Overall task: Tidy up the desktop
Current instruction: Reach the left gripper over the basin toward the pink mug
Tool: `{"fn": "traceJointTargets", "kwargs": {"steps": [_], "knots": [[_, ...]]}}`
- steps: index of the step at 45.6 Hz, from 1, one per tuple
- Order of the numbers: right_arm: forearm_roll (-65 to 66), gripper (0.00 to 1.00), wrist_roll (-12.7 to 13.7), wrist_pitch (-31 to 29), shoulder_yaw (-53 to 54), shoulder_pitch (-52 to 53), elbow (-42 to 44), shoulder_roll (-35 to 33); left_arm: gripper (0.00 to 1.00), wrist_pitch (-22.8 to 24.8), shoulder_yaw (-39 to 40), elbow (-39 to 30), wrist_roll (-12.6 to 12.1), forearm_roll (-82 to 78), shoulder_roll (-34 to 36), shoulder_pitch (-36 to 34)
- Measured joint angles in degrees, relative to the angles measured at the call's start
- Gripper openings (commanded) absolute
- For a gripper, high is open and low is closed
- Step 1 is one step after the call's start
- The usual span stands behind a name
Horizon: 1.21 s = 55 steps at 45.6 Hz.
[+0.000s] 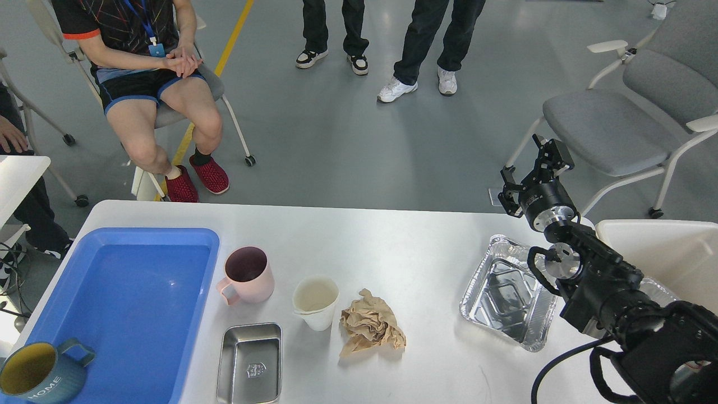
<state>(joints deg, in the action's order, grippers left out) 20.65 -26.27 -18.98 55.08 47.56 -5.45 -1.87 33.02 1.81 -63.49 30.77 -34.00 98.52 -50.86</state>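
Observation:
The white desktop (392,235) carries a pink mug (248,275), a white paper cup (316,303), a crumpled brown paper ball (371,329), a small steel tin (251,365) and a foil tray (507,292). A teal mug (39,373) with a yellow inside stands in the near left corner of the blue tray (129,314). My right gripper (533,171) hovers past the table's far right edge, above the foil tray's far end, open and empty. My left arm and gripper are out of view.
A white bin (667,247) stands at the right beside my right arm. A seated person (151,73) and two standing people (387,50) are beyond the table. A grey chair stands at the far right. A small white table corner (17,174) is at the left.

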Motion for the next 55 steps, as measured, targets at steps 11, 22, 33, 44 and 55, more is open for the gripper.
{"fn": "traceJointTargets", "kwargs": {"steps": [11,22,33,44,55], "knots": [[0.0,1.0,0.0,-0.08,-0.02,0.0,0.0,-0.04,0.94,-2.72,0.2,0.56,-0.44,-1.4,-5.31,0.08],[0.01,1.0,0.0,-0.09,0.01,0.0,-0.08,0.05,0.94,-6.47,0.2,0.78,-0.83,-12.19,-17.06,-0.02],[0.0,1.0,0.0,-0.09,0.03,0.0,-0.1,0.03,0.95,-7.77,0.1,1.32,-3.82,-20.18,-29.95,-2.66],[0.0,1.0,0.0,-0.09,0.03,0.0,-0.1,-0.06,0.97,-7.55,-0.2,9.82,-4.16,-25.08,-44.22,-3.51],[0.01,1.0,0.0,-0.09,0.03,0.0,-0.1,-0.02,0.97,-7.48,-0.95,22.79,-3.48,-25.42,-59.88,-3.37]]}}
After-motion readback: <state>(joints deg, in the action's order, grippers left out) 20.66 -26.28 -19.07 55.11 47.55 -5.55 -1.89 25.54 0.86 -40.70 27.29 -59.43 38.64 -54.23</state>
